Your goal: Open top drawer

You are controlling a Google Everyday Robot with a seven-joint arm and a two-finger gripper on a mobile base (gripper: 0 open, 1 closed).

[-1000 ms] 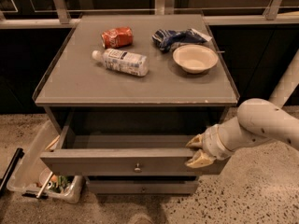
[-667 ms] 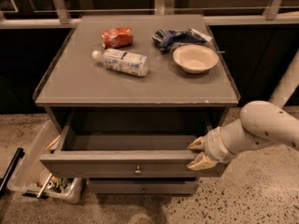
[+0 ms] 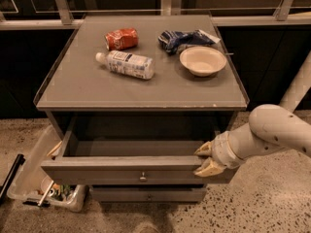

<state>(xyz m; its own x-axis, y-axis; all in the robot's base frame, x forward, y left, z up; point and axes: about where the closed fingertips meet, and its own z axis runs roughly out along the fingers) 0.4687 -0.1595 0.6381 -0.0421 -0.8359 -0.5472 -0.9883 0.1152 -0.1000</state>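
Observation:
The top drawer is a wide grey front with a small round metal knob at its centre. It stands pulled out toward me, and its plain grey interior shows with nothing in it. My gripper is at the right end of the drawer front. One tan finger sits inside the front panel and the other outside it, loosely astride the panel's top edge. My white arm reaches in from the right.
A narrower grey drawer front sits shut below. On the cabinet top lie a red can, a plastic bottle, a blue bag and a white bowl. A clear bin stands on the floor at left.
The drawer front has come slightly further out toward me, and my gripper has moved with it, still on its right end.

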